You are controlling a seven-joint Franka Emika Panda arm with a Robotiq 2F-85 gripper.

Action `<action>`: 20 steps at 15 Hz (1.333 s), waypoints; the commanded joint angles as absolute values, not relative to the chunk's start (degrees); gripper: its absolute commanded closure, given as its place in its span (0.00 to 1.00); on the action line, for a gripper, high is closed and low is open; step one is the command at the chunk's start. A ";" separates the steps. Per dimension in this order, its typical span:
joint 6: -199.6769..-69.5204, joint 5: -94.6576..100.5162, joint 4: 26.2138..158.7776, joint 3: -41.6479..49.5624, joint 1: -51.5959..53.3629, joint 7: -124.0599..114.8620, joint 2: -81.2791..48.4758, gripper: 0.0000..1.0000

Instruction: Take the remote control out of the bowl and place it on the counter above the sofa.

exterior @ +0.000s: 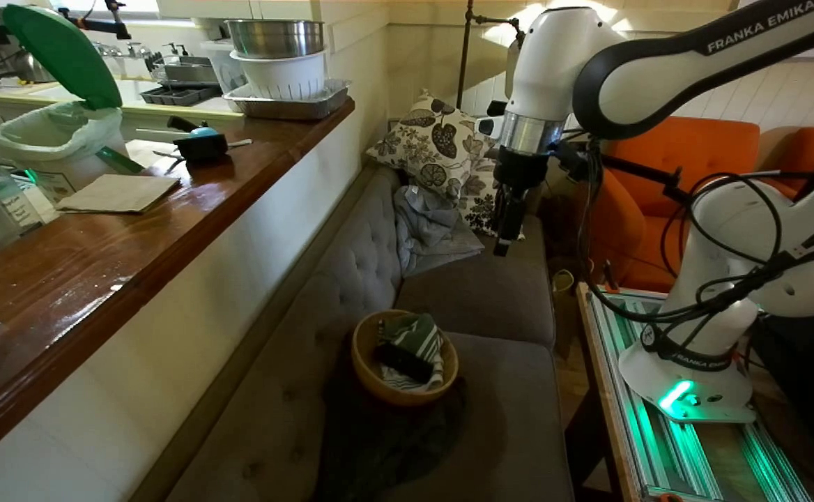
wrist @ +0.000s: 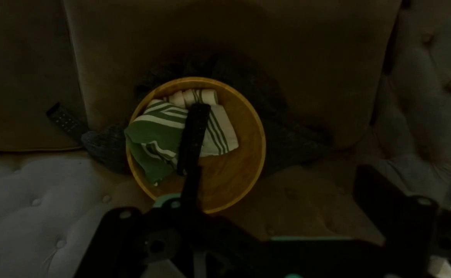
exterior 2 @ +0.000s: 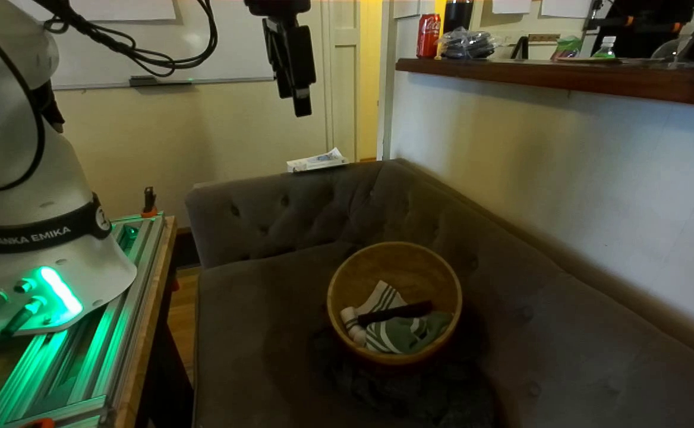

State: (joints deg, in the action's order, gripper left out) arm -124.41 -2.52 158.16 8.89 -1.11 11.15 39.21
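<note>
The end effector [wrist: 279, 170], spread wide, is hanging clear of the bowl [wrist: 244, 154], the approach presumably being in hand and calling for lowering astride the remote [wrist: 194, 135] inside.

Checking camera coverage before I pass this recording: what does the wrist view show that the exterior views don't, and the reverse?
Wrist view only: what looks like a second remote, lying on the sofa outside the bowl.
Both exterior views, but not the wrist view: the counter and the robot's base.
Shared by all: the sofa and bowl, the remote control and green-and-white cloth inside the bowl, and the gripper.
</note>
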 commanded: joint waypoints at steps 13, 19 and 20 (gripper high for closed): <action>-153.20 -11.68 153.54 -5.78 10.26 -2.97 8.97 0.00; -155.42 16.64 143.39 -7.50 0.97 -26.20 -3.80 0.00; -152.39 18.17 141.32 -6.95 1.95 -26.64 -5.80 0.00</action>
